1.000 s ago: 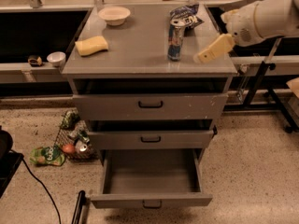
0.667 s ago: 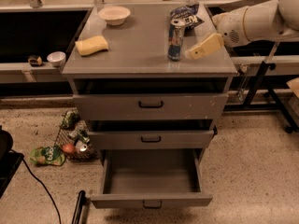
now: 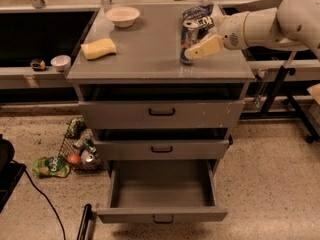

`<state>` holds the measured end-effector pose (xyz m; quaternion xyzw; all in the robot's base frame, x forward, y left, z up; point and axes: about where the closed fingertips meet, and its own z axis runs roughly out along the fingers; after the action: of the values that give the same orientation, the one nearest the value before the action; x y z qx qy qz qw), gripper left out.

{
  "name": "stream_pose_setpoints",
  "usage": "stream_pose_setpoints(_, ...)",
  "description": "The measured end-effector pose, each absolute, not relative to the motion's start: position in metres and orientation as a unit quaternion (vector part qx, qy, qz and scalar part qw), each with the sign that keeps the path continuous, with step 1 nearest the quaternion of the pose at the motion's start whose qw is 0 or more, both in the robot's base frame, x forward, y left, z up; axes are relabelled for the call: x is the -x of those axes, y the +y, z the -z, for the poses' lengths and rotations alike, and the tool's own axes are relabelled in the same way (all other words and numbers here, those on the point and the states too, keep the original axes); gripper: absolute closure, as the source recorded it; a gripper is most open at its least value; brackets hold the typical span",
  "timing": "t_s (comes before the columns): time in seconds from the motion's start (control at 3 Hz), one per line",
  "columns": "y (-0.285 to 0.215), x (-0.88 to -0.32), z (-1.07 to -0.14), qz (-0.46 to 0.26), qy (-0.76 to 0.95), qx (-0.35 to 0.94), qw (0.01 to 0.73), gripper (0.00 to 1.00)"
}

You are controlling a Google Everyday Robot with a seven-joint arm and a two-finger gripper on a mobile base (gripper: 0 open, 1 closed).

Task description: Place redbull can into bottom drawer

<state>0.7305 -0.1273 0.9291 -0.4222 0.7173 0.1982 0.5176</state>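
The redbull can (image 3: 188,40), slim and blue-and-silver, stands on the grey cabinet top (image 3: 145,54) near its right front. My gripper (image 3: 196,41) reaches in from the right at can height and is open, its beige near finger (image 3: 206,47) lying against the can's right front side. The far finger shows to the right of the can, by the chip bag. The bottom drawer (image 3: 161,190) is pulled out and nothing shows inside it. The two shallower drawers above it are only slightly out.
A dark blue chip bag (image 3: 199,12) lies just behind the can. A white bowl (image 3: 123,15) and a yellow sponge (image 3: 98,48) sit on the left of the cabinet top. A wire basket of litter (image 3: 78,146) and a green bag (image 3: 50,166) lie on the floor to the left.
My gripper has moved left along the cabinet top, from well right of the can to right up against it. The can and drawers have not moved.
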Motion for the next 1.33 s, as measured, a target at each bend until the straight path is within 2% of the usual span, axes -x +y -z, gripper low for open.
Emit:
stream_pose_setpoints(0.67, -0.103, -0.758, -0.921, -0.219, 0.704, 0.402, 0.542, 0.00)
stream_pose_setpoints(1.0, -0.094, -0.766, -0.917, -0.233, 0.698, 0.393, 0.552, 0.18)
stream_pose_setpoints(1.33, -0.087, -0.769, -0.917, -0.243, 0.690, 0.387, 0.561, 0.42)
